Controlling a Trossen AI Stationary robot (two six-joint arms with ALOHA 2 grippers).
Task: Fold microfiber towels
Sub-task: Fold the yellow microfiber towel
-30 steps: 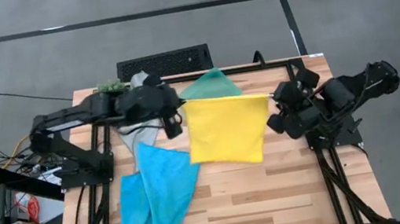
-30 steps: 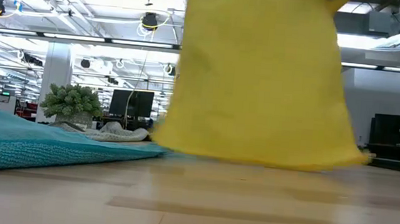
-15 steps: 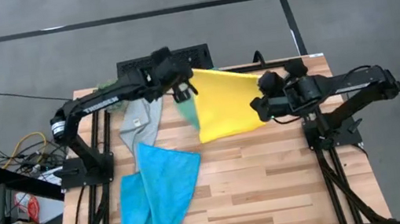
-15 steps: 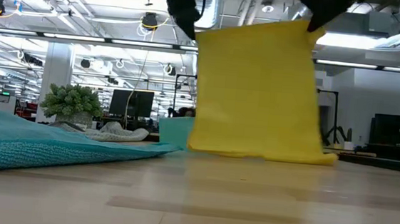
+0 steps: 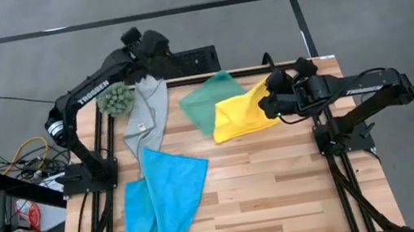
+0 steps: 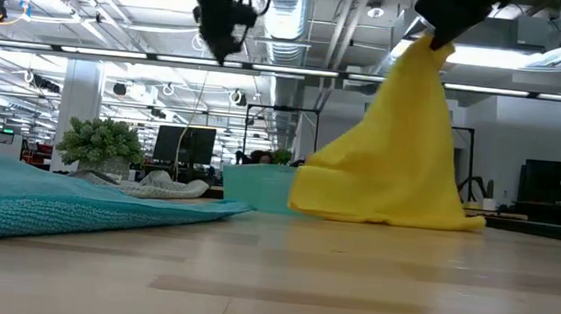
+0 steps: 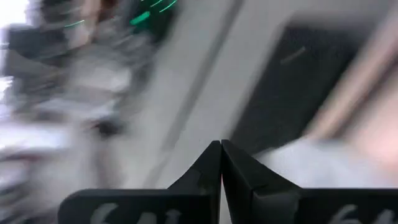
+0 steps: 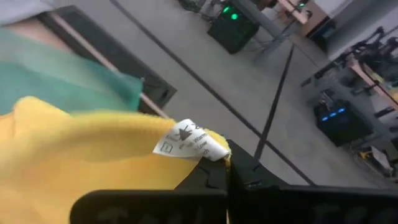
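Yellow microfiber towel (image 5: 241,116), one corner pinched in closed right pincer (image 5: 273,108) at 3 o'clock; single-corner hold risks bunching. Left pincer (image 5: 149,46) shut, empty.

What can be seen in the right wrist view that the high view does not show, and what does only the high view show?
Only the right wrist view shows the small white tag at the corner of the yellow towel, pinched by the shut right gripper. Only the high view shows the left gripper and the blue towels. Both show the yellow towel and the teal-green towel.
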